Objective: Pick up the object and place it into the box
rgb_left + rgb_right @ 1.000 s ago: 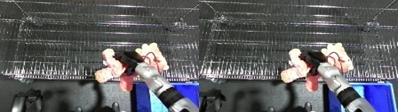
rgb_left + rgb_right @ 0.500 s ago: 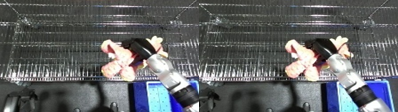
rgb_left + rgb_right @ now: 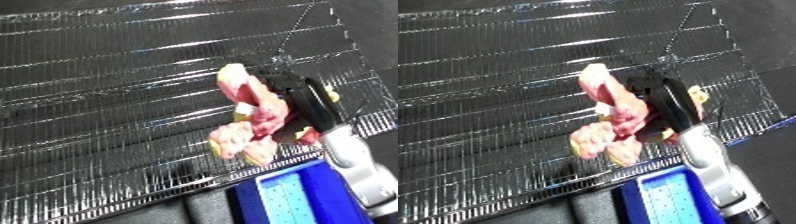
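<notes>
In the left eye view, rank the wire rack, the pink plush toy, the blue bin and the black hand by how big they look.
1. Wire rack, fills most of the view.
2. Pink plush toy.
3. Blue bin, cut off by the edge, so its true size is unsure.
4. Right hand, similar to the bin.

Nothing readable here as far as I can see. No readable labels, brands, numbers or signs on the pink plush toy point(image 3: 253, 115), and none on the blue bin point(image 3: 302, 197) just below it. The wire rack point(image 3: 115, 90) behind the toy carries no tags or lettering that I can make out either.
</notes>
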You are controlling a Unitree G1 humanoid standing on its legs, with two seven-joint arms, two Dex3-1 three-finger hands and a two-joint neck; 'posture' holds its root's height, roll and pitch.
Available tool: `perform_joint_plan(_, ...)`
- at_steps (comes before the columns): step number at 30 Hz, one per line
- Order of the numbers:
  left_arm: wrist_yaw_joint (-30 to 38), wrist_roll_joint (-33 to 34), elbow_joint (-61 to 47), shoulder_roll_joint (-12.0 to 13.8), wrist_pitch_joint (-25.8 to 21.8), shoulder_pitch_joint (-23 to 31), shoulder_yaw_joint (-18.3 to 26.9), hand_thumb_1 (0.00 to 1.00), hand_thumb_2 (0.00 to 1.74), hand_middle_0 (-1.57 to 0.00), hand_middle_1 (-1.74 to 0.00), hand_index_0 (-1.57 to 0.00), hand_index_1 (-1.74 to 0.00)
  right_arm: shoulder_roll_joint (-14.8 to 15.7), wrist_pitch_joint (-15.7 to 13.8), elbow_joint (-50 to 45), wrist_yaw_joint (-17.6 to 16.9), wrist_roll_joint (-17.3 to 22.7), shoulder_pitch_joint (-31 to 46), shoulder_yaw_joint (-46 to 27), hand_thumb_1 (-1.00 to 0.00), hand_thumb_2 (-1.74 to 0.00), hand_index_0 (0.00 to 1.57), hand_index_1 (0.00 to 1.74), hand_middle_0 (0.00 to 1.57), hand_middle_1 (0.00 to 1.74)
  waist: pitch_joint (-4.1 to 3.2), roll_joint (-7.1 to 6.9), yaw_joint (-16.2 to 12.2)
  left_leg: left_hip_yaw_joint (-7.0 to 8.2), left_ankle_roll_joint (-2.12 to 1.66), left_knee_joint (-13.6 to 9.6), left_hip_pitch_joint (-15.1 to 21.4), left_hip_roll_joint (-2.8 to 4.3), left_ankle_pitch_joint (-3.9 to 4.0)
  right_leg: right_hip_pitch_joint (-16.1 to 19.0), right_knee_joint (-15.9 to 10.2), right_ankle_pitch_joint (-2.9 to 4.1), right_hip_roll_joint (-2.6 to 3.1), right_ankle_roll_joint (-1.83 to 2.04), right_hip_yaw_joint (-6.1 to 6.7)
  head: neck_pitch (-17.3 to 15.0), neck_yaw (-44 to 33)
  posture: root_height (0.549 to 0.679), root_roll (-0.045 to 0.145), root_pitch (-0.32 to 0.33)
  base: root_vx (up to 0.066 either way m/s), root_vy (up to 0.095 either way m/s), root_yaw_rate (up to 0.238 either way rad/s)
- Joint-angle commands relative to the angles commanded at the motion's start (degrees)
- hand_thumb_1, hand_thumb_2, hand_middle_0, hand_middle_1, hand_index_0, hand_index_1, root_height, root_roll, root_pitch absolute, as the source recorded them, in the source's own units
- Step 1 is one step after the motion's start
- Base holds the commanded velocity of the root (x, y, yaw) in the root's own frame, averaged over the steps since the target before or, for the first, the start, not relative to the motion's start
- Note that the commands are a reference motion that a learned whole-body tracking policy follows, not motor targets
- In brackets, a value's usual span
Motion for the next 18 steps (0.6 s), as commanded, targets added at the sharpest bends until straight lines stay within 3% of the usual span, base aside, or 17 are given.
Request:
perform_joint_plan(5, 0.1, 1.3, -0.6, 0.1, 0.4, -0.1, 0.7, 1.00, 1.74, -1.57, -1.74, -1.57, -1.74, 1.1, -0.8, -1.8, -1.5, 0.8, 7.7, -7.9, -1.00, -1.74, 1.57, 1.74, 1.57, 1.74, -0.11, 0.70, -1.8, 0.90, 0.17, 0.0, 0.9, 0.13, -0.43, 0.3, -0.1, 0.11, -0.11, 0.19, 0.72, -0.9, 4.7, 0.641, 0.049, -0.073, -0.001, 0.015, -0.124)
perform_joint_plan(7, 0.1, 1.6, -0.7, 0.0, 0.5, -0.2, 0.5, 1.00, 1.74, -1.57, -1.74, -1.57, -1.74, 1.6, -0.9, -2.1, -2.3, 0.5, 10.4, -10.4, -1.00, -1.74, 1.57, 1.74, 1.57, 1.74, -0.15, 1.06, -2.5, 1.31, 0.23, 0.0, 1.3, 0.16, -0.61, 0.5, -0.3, 0.24, -0.14, 0.30, 1.05, -2.7, 7.7, 0.641, 0.050, -0.076, 0.002, 0.030, -0.143)
perform_joint_plan(10, -0.2, 2.5, -0.8, 0.0, 1.0, -0.5, -0.1, 1.00, 1.74, -1.57, -1.74, -1.57, -1.74, 2.7, -0.8, -1.9, -3.6, -0.6, 14.3, -14.1, -1.00, -1.74, 1.57, 1.74, 1.57, 1.74, -0.15, 1.96, -4.0, 1.96, 0.38, 0.2, 2.1, 0.15, -0.99, 1.0, -0.6, 0.35, -0.26, 0.42, 1.65, -4.1, 15.0, 0.641, 0.051, -0.085, 0.007, 0.042, -0.189)
perform_joint_plan(18, -0.4, 2.8, -0.6, -0.6, 1.4, 0.1, -0.5, 1.00, 1.74, -1.57, -1.74, -1.57, -1.74, 6.6, -1.3, -0.5, -5.6, 0.8, 21.0, -20.6, -1.00, -1.74, 1.57, 1.74, 1.57, 1.74, -0.52, 4.42, -6.9, 3.21, 0.68, 0.3, 3.6, -0.38, -1.72, 1.8, -1.4, 0.50, -0.95, 0.38, 2.65, -5.5, 26.0, 0.642, 0.060, -0.094, 0.008, 0.047, -0.128)
